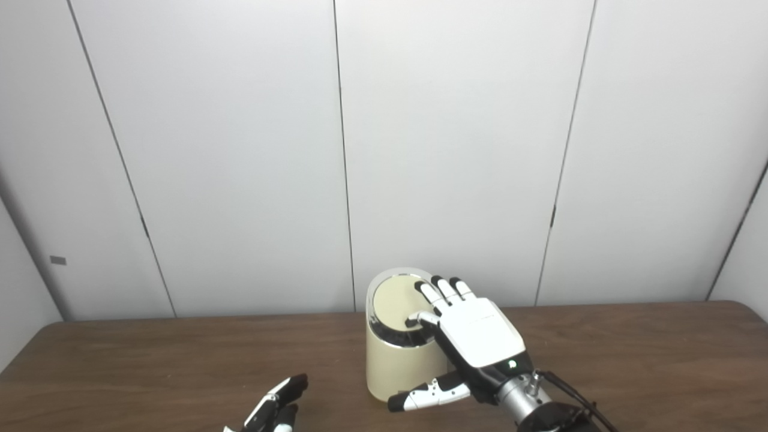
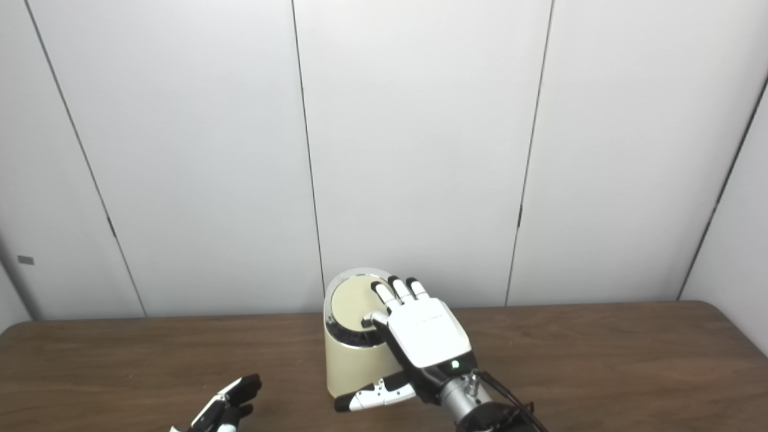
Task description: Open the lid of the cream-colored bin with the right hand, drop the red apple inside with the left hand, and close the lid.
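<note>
The right hand (image 1: 474, 336) lies on the cream bin's lid (image 1: 393, 303), fingers (image 1: 441, 291) spread, holding nothing. No apple in sight; left hand (image 1: 276, 411) waits, empty, loosely open. The lid looks shut; whether opening or closing, I can't tell.

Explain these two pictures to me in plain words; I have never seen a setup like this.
Both pictures come from two cameras side by side on a humanoid robot's head, so they show the same scene from slightly different spots. The robot looks down at a brown table in front of a white panelled wall. On the table stands a cream-colored bin with a round lid, which lies closed. The right hand rests its fingers on that lid, thumb out to the side, holding nothing. The left hand shows only partly at the bottom edge, empty as far as it is seen. No apple appears in either picture.
</note>
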Robot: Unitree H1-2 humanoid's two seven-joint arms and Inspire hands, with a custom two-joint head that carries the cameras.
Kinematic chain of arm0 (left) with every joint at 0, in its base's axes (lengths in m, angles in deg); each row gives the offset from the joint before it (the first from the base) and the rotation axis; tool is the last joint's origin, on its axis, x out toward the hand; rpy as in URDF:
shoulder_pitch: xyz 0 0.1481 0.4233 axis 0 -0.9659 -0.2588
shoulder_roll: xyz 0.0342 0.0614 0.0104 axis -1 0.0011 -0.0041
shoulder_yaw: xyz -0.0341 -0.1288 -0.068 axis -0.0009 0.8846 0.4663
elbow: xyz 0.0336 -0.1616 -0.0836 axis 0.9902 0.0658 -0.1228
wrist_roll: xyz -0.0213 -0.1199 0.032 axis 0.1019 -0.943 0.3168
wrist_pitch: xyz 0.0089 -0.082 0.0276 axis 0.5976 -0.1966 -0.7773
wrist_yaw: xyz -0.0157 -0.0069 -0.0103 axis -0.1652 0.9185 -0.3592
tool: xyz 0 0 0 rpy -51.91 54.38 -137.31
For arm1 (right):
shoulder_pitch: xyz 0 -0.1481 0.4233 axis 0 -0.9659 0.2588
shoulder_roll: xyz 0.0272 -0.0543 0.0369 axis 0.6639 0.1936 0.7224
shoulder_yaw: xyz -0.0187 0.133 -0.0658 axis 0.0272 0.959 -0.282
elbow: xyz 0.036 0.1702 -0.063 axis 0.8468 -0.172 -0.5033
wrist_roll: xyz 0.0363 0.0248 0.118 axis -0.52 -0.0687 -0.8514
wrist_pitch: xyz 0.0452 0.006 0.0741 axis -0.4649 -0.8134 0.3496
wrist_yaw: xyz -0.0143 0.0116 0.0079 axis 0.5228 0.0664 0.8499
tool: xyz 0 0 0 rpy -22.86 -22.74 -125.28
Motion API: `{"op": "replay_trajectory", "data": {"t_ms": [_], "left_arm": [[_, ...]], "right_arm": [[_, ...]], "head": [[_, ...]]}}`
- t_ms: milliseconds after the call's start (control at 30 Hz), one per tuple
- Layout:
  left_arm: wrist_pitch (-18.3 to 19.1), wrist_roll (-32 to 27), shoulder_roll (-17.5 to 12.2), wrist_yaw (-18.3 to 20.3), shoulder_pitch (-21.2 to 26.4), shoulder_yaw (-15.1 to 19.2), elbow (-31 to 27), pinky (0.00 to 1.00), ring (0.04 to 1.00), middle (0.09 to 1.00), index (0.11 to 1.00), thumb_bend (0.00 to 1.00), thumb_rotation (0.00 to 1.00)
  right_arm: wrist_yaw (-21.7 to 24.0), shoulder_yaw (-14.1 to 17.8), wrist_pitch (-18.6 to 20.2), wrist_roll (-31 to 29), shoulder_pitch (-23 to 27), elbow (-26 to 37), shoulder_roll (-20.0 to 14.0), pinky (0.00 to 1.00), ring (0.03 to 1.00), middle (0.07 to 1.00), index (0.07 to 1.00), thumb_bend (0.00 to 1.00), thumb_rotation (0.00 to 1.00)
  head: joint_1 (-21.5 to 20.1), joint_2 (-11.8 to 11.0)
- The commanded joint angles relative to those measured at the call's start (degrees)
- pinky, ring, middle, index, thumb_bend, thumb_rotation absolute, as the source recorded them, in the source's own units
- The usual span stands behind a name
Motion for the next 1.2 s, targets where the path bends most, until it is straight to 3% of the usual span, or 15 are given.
{"op": "replay_trajectory", "data": {"t_ms": [0, 367, 467, 567, 1167], "left_arm": [[-0.5, -0.1, -0.1, -0.1, 0.8, 0.0, -1.9, 0.86, 0.882, 0.855, 0.849, 0.39, 0.84], [-0.1, 0.0, -0.1, 0.0, 0.8, 0.0, -2.4, 0.86, 0.88, 0.854, 0.849, 0.38, 0.83], [-0.3, 0.5, -0.2, -0.1, 0.6, -0.1, -2.6, 0.84, 0.874, 0.851, 0.846, 0.38, 0.84], [-0.2, 0.3, 0.0, 0.0, 0.5, -0.2, -2.8, 0.85, 0.875, 0.851, 0.845, 0.38, 0.84], [-0.3, 0.7, 0.1, -0.2, 0.5, -0.3, -2.9, 0.84, 0.876, 0.854, 0.849, 0.39, 0.82]], "right_arm": [[6.3, -0.7, 0.4, -0.9, -2.0, -2.1, -1.0, 1.0, 1.0, 0.988, 0.588, 1.0, 0.98], [4.3, -0.6, 0.3, -1.6, -2.5, -3.7, -1.2, 1.0, 1.0, 1.0, 0.607, 1.0, 1.0], [3.0, -0.2, 0.3, -2.1, -2.5, -4.6, -1.1, 1.0, 1.0, 1.0, 0.733, 1.0, 0.99], [2.9, 0.1, 0.7, -3.0, -1.9, -5.9, -1.1, 1.0, 1.0, 1.0, 0.773, 1.0, 0.99], [6.5, -1.3, 2.9, -5.7, -0.4, -10.5, -1.3, 1.0, 1.0, 1.0, 0.716, 1.0, 0.99]], "head": [[0.0, 0.1], [0.0, 0.3], [0.1, 0.4], [0.3, 0.5], [0.4, 0.9]]}}
